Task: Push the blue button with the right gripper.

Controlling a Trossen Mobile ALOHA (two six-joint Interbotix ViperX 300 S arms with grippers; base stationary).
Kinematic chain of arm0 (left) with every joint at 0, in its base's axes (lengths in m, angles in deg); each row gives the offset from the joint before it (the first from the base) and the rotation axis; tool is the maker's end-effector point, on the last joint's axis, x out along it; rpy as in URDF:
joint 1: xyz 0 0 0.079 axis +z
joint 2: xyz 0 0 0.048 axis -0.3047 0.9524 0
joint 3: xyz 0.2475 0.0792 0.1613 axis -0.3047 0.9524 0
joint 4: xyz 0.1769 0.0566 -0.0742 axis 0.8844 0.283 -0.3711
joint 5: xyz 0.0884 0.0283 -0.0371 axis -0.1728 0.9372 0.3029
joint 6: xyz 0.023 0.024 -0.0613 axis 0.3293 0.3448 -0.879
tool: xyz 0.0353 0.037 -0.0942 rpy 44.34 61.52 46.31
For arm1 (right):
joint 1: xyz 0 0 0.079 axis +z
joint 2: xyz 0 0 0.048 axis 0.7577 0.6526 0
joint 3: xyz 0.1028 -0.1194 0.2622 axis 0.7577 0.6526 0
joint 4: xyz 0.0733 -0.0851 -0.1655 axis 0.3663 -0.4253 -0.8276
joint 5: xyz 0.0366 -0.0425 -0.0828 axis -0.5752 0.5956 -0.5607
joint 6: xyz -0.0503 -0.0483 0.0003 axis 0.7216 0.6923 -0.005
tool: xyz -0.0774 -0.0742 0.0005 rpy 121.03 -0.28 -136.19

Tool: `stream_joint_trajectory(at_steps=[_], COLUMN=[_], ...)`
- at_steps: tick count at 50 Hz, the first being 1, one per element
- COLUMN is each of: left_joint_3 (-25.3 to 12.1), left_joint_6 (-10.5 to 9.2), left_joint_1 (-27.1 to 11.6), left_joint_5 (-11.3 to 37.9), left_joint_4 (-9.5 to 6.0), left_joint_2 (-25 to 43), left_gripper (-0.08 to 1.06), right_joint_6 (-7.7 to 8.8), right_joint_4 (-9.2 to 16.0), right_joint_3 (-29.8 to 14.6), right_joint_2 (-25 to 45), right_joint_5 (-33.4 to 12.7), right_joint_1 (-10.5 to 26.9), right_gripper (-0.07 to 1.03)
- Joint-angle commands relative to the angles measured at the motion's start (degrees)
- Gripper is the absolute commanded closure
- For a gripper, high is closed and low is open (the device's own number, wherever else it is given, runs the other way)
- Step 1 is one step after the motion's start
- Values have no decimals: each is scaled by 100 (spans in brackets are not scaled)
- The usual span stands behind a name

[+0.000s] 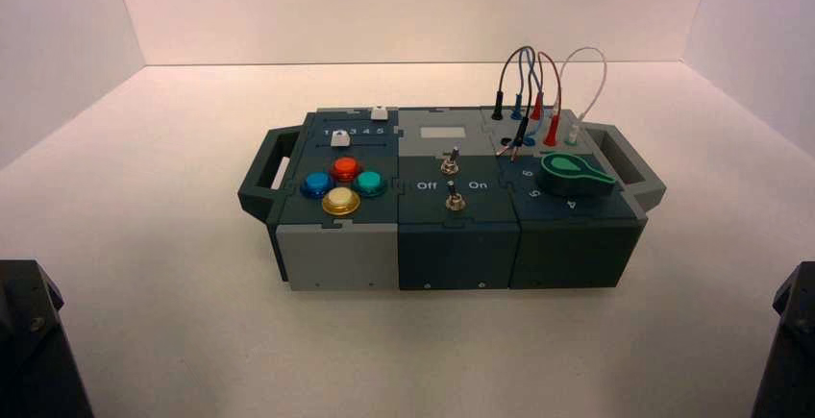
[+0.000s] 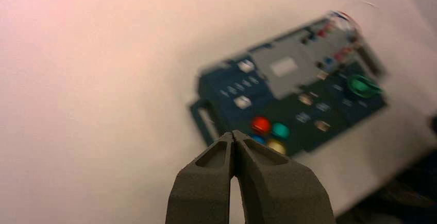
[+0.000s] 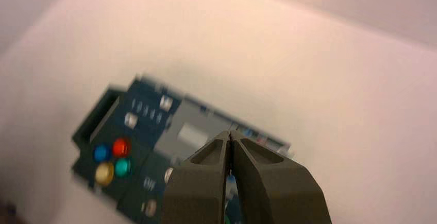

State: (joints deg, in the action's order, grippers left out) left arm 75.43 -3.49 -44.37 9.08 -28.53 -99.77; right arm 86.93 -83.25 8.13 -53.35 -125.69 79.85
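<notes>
The blue button (image 1: 316, 184) is the leftmost of a cluster of round buttons on the left part of the box (image 1: 336, 255); it also shows in the right wrist view (image 3: 100, 153). My right gripper (image 3: 230, 134) is shut on nothing and hangs high, well away from the box, its tips over the box's middle in its own view. My left gripper (image 2: 233, 134) is also shut and empty, far from the box; its tip partly covers the blue button (image 2: 257, 139). In the high view only dark parts of the two arms show at the bottom corners.
Red (image 1: 345, 168), teal (image 1: 369, 184) and yellow (image 1: 340, 201) buttons crowd round the blue one. Two toggle switches (image 1: 452, 183) stand mid-box. A green knob (image 1: 572, 172) and looping wires (image 1: 538, 91) sit on the right. White walls enclose the table.
</notes>
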Motion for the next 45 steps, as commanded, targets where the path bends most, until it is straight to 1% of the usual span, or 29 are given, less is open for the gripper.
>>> stream_joint_trajectory(at_steps=[1, 3, 7, 10, 14, 19, 27, 33, 38, 42, 45], left_joint_3=[-88, -70, 18, 105, 229, 352, 378, 369, 369, 378, 369], left_joint_6=[26, 26, 26, 26, 26, 26, 26, 26, 35, 79, 149], left_joint_1=[-193, -272, -404, -501, -527, -527, -527, -527, -527, -527, -527], left_joint_5=[176, 272, 387, 439, 510, 677, 984, 1151, 1248, 1274, 1274], left_joint_4=[-290, -369, -466, -519, -589, -633, -633, -694, -791, -817, -826], left_joint_2=[18, 18, 0, -18, -79, -105, -149, -220, -264, -237, -202], left_gripper=[101, 101, 101, 101, 101, 101, 101, 101, 101, 101, 101], right_joint_6=[62, 88, 123, 132, 167, 220, 246, 299, 352, 369, 369], right_joint_4=[18, 18, 18, 18, 26, 35, 141, 264, 360, 422, 448], right_joint_3=[-255, -299, -369, -431, -492, -571, -721, -800, -861, -923, -976], right_joint_2=[229, 360, 598, 826, 1081, 1362, 1811, 2065, 2259, 2426, 2575], right_joint_5=[-176, -237, -316, -325, -325, -316, -264, -211, -149, -114, -88], right_joint_1=[290, 422, 650, 809, 1002, 1239, 1652, 1828, 1960, 2057, 2136], right_gripper=[99, 99, 99, 99, 99, 99, 99, 99, 99, 99, 99])
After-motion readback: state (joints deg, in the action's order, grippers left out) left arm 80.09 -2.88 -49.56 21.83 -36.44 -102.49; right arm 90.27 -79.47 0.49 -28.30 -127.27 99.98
